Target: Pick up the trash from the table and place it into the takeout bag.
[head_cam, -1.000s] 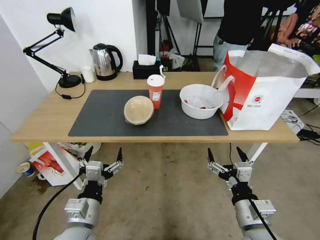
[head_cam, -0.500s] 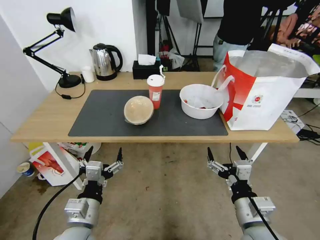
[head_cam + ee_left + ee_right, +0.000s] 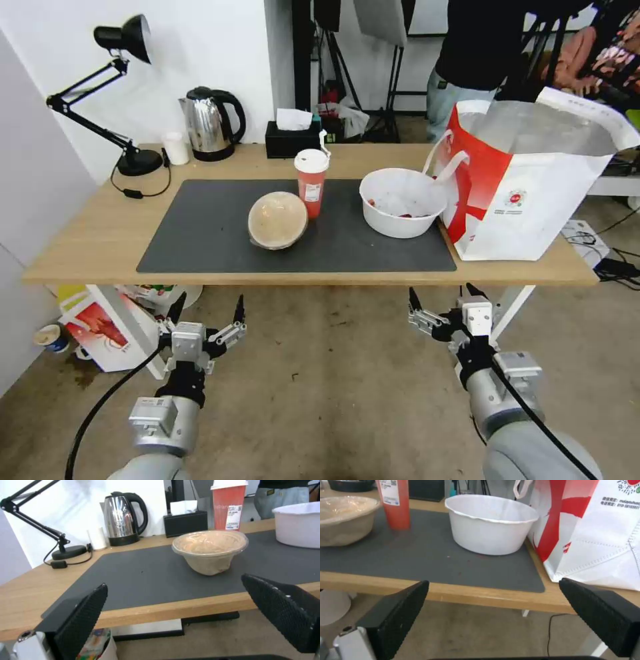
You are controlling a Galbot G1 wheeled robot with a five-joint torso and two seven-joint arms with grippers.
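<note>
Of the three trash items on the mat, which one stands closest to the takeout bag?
The white bowl with red scraps, at the mat's right end beside the takeout bag. The red cup and tan domed bowl stand farther left, mid-mat.

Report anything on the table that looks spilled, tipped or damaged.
A few small red specks are spilled on the mat in front of the white bowl. The tan domed bowl sits slightly tilted on the mat; the red cup stands upright, and the white bowl holds red scraps.
</note>
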